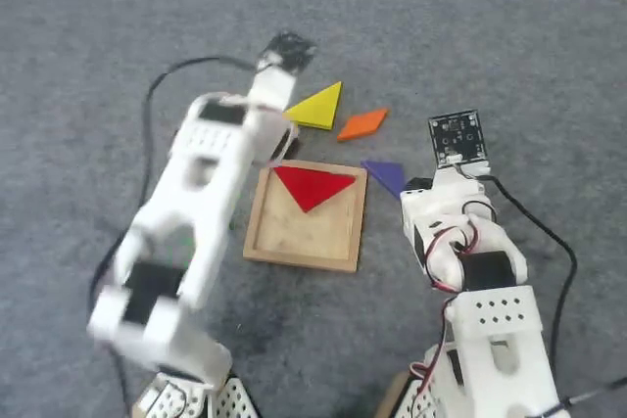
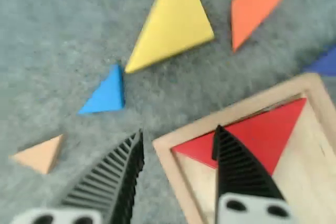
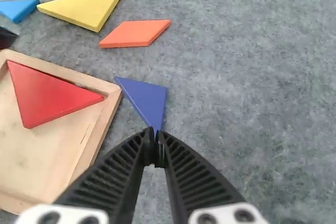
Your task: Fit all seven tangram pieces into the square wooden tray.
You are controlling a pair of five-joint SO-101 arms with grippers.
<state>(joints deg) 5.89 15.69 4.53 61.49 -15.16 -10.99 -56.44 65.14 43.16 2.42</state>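
Observation:
The square wooden tray (image 1: 299, 256) lies mid-table with a red triangle (image 1: 312, 185) in its far corner. Beyond it lie a yellow triangle (image 1: 318, 107) and an orange parallelogram (image 1: 362, 123). A dark blue triangle (image 3: 146, 99) rests on the carpet just off the tray's right side. My right gripper (image 3: 155, 139) is shut, its tips at that triangle's near corner. My left gripper (image 2: 178, 145) hangs open above the tray's far-left corner, one finger over the red triangle (image 2: 262, 129). A small blue triangle (image 2: 105, 95) and a tan triangle (image 2: 41, 154) lie left of the tray.
Grey carpet covers the whole table. The left arm (image 1: 196, 203) stretches along the tray's left side and hides the carpet beneath it. A black cable (image 1: 157, 95) loops behind that arm. Open carpet lies to the right of the orange parallelogram (image 3: 135, 33).

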